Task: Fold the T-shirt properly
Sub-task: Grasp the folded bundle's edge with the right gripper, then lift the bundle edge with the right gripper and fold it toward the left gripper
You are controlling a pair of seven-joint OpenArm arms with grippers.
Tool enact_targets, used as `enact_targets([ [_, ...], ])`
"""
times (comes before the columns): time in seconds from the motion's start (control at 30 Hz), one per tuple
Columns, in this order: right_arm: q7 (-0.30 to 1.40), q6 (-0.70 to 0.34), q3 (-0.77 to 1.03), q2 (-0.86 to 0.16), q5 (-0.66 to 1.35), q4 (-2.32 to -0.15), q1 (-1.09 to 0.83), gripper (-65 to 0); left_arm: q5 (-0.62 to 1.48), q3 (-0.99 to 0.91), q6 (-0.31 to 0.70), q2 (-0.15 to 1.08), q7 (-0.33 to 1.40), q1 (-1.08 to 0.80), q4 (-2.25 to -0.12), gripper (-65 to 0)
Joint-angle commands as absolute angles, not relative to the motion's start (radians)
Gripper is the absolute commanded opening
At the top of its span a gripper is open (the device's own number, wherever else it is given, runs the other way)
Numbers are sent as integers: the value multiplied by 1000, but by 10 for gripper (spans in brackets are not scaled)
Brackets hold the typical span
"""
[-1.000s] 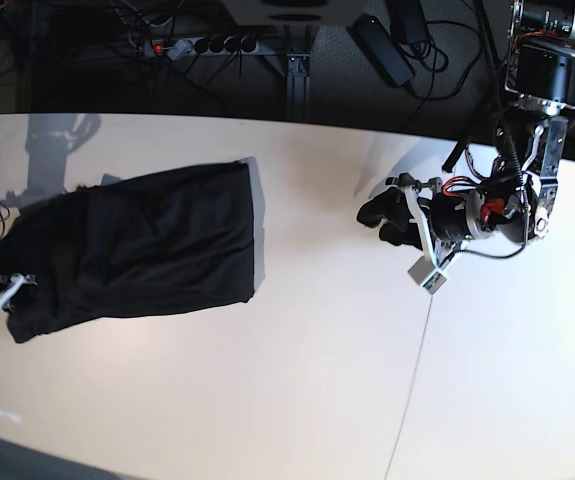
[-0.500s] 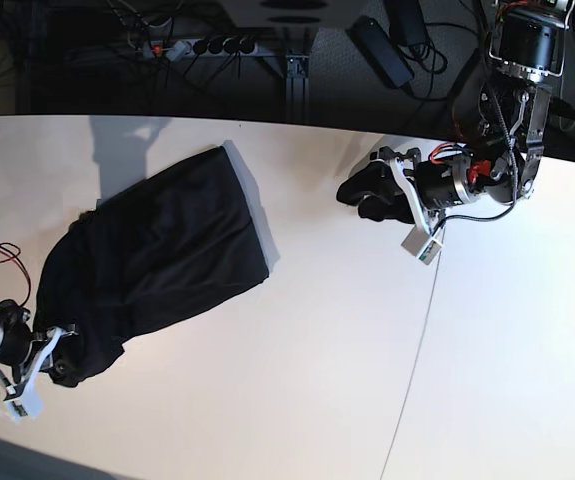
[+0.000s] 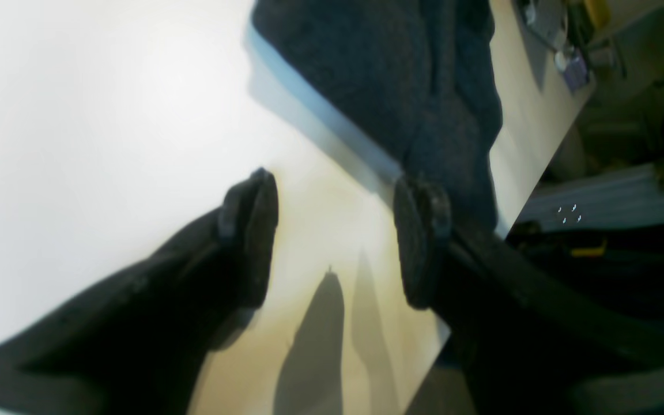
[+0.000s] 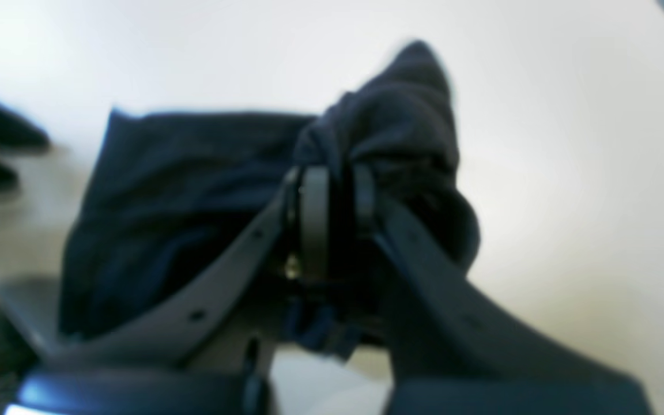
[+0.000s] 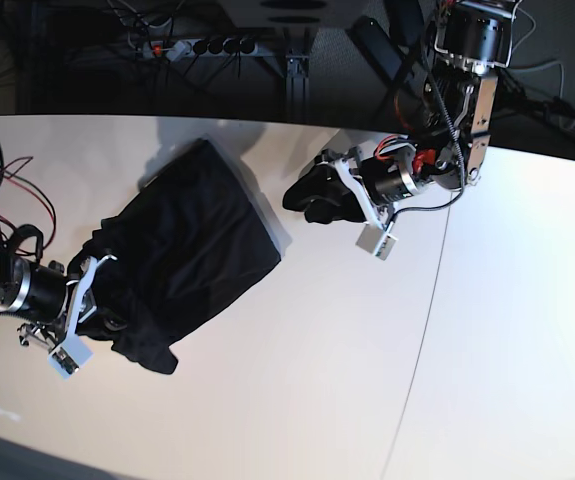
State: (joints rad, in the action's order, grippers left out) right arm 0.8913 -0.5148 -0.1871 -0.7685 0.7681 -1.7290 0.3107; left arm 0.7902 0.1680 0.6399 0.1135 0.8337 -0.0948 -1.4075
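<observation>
The black T-shirt (image 5: 192,250) lies folded into a long band, slanting across the left half of the white table (image 5: 307,400). My right gripper (image 5: 107,305) is shut on its bunched near-left end. In the right wrist view the fingers (image 4: 314,202) pinch a wad of the dark T-shirt (image 4: 182,196) in my right gripper (image 4: 338,190). My left gripper (image 5: 305,200) hovers open just right of the shirt's far corner, apart from it. In the left wrist view my left gripper (image 3: 338,236) holds nothing, and the T-shirt's (image 3: 401,80) edge lies just beyond the fingers (image 3: 421,248).
A power strip (image 5: 199,45) and cables lie behind the table's far edge. A thin seam (image 5: 425,340) runs down the table's right half. Red wires (image 5: 7,205) hang by the right arm at far left.
My right gripper has pulled the shirt's end rightward and up from the near edge, so the band has swung steeper. My left gripper has moved left, closer to the shirt's far corner.
</observation>
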Motion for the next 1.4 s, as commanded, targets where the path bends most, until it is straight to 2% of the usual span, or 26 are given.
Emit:
enact_targets([
  [0.0,865,-581,-175,-799,789,-1784,307,-650,735,171,625,102,886,-100,-1405,-283],
  [0.27,852,-581,-180,-906,736,-2036,134,-650,690,171,625,15,886,-100,-1405,-283],
  [0.4,842,-581,-215,-915,680,-2044,98,-650,691,172,625,-1,886,-100,-1405,-283],
  [0.63,815,-580,-395,-912,537,-2050,97,-650,690,171,625,-25,886,-100,-1405,-283],
  [0.8,804,-580,-463,-862,471,-2053,96,-650,690,172,625,-25,886,-100,-1405,-283],
  [1.37,809,-579,-467,-722,479,-2053,97,-650,690,181,625,-47,886,-101,-1382,-283],
])
